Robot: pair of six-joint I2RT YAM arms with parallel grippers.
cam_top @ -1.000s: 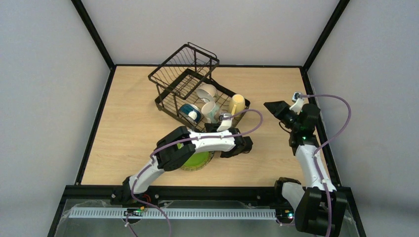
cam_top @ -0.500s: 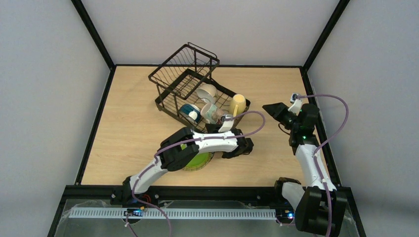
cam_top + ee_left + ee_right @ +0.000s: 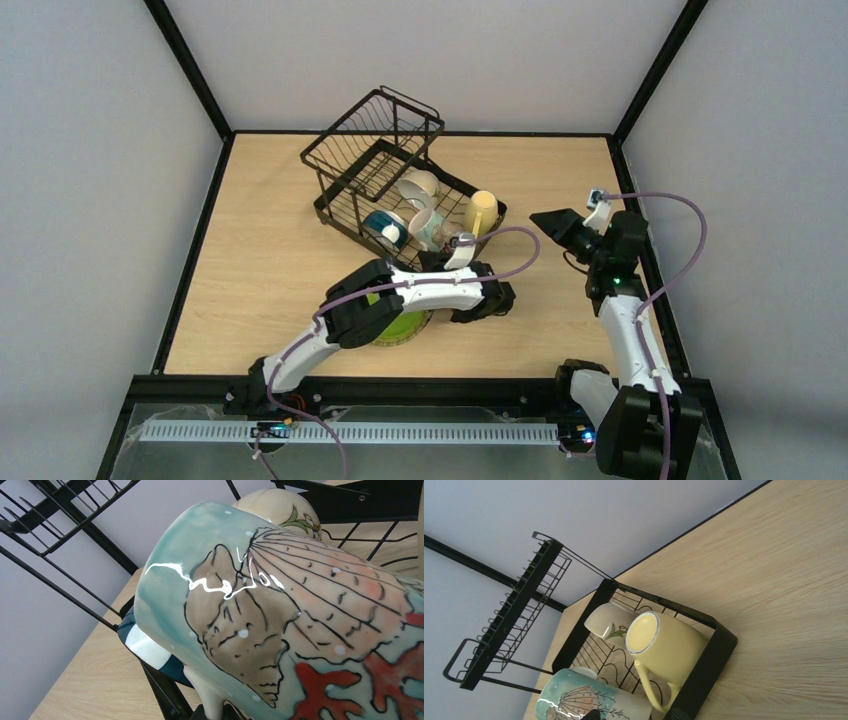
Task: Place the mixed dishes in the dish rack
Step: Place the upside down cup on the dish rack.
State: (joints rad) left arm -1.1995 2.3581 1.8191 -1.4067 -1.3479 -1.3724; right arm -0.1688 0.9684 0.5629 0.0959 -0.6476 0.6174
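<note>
Closed L gripper (image 3: 441, 259) down over last sec, apparently onto handle of shell-print mug (image 3: 280, 615) lying in dish rack (image 3: 318, 208) tray. Holding R gripper (image 3: 556, 222) fingers apart, empty, right of rack. Prob. repositioning mug. Leaves green plate (image 3: 408, 326) on table (image 3: 270, 260), yet to load.

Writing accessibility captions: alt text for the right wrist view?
A yellow mug sits in a corner of the black wire dish rack on a wooden table, a cream mug behind it and a shell-patterned mug beside it.
</note>
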